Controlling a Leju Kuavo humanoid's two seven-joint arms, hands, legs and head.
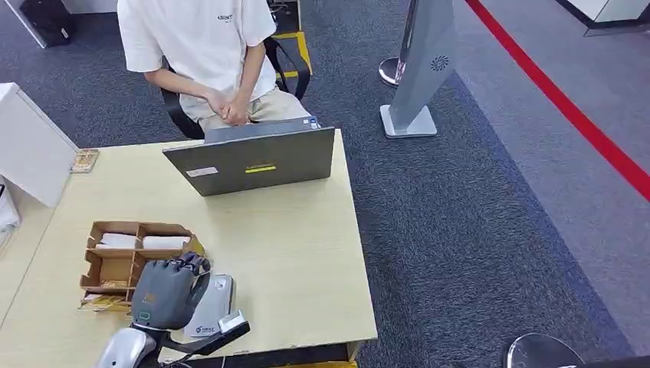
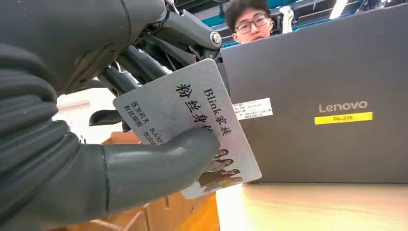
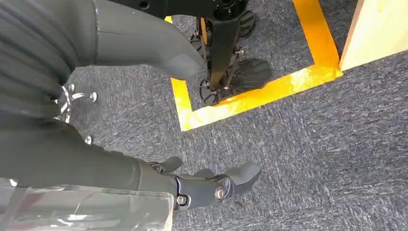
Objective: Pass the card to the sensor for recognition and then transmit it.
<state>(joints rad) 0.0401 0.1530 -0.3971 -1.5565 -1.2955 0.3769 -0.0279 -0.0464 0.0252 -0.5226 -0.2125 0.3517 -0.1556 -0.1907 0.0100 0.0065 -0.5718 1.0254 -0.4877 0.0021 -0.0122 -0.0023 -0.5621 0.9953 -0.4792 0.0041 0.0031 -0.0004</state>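
My left hand (image 1: pixel 165 291) hovers at the table's near left, partly over the flat grey-white sensor (image 1: pixel 215 303). In the left wrist view this hand (image 2: pixel 72 144) pinches a pale printed card (image 2: pixel 192 110) between the thumb (image 2: pixel 159 168) and the dark fingers (image 2: pixel 144 62). The card is tilted, its printed face towards the camera. In the head view the hand hides the card. My right hand (image 3: pixel 96 163) hangs beside the table over the carpet, thumb and fingers apart, holding nothing.
A cardboard divider box (image 1: pixel 126 261) stands just left of the sensor. A grey laptop (image 1: pixel 253 157) sits at the far edge of the wooden table (image 1: pixel 306 253), a seated person (image 1: pixel 207 54) behind it. A white box (image 1: pixel 27 146) is at far left, a sign stand (image 1: pixel 418 77) on the carpet.
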